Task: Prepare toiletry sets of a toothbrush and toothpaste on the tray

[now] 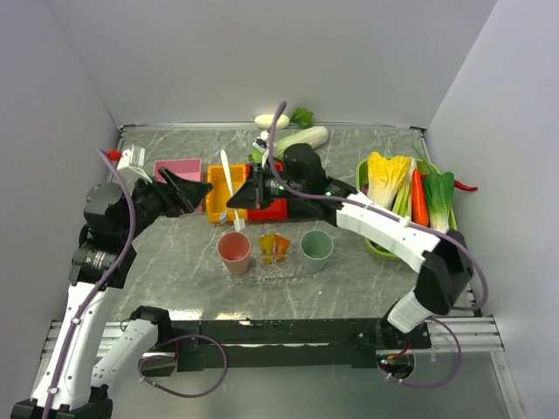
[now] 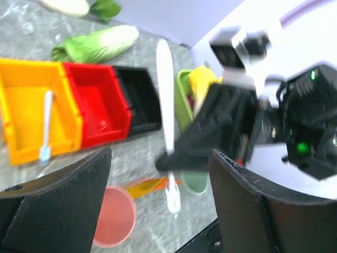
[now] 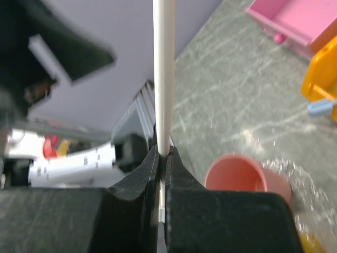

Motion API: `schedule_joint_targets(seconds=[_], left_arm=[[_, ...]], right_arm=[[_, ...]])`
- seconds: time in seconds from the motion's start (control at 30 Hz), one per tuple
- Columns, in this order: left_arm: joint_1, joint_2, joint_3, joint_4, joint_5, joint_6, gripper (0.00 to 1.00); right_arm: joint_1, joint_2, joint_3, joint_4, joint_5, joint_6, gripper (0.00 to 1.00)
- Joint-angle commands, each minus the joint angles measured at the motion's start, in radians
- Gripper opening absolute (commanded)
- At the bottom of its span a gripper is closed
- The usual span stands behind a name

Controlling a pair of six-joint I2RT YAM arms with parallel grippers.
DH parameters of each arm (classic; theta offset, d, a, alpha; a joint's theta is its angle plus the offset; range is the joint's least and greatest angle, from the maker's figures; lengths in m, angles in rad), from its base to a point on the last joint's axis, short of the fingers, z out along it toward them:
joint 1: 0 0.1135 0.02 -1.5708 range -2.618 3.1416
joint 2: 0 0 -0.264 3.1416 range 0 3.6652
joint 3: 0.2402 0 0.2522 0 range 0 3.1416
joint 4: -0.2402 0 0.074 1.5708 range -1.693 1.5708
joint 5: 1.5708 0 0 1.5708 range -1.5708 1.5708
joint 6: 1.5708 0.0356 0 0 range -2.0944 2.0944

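**Q:** Grey marble table (image 1: 367,166). Where is the toothbrush (image 1: 229,179)?
**A:** Above mid-table, clenched between the right fingers (image 3: 142,179). The left fingers (image 2: 63,195) are released, just beside it. Both toothpaste tubes (image 1: 274,247) sit on the tray (image 1: 293,271), near edge.

**Twin white-and-black arms strung with purple cable**

The left arm (image 1: 80,319) and right arm (image 1: 384,229) share white shells and black joint housings. A purple cable (image 1: 132,218) runs along each. The left gripper (image 1: 203,194) and right gripper (image 1: 232,202) have black, wedge-shaped fingers (image 2: 63,200). Green lights (image 2: 303,148) glow on the right wrist's casing.
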Motion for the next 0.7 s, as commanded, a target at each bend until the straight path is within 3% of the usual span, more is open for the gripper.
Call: schedule_joint_targets(seconds=[0.0, 0.13, 0.2, 0.43, 0.67], left_arm=[[0.0, 0.036, -0.009, 0.171, 0.057, -0.102, 0.79], [0.0, 0.076, -0.051, 0.357, 0.252, -0.175, 0.77], [-0.001, 0.091, -0.063, 0.372, 0.281, -0.189, 0.77], [-0.071, 0.106, -0.084, 0.353, 0.271, -0.145, 0.83], [-0.18, 0.158, -0.092, 0.314, 0.203, -0.117, 0.82]], right_arm=[[0.006, -0.155, -0.068, -0.094, -0.056, -0.113, 0.0], [0.016, -0.217, -0.106, -0.178, -0.071, -0.157, 0.0], [0.022, -0.244, -0.114, -0.227, -0.048, -0.188, 0.0], [0.041, -0.26, -0.125, -0.252, -0.074, -0.208, 0.0], [0.064, -0.245, -0.102, -0.303, -0.011, -0.231, 0.0]])
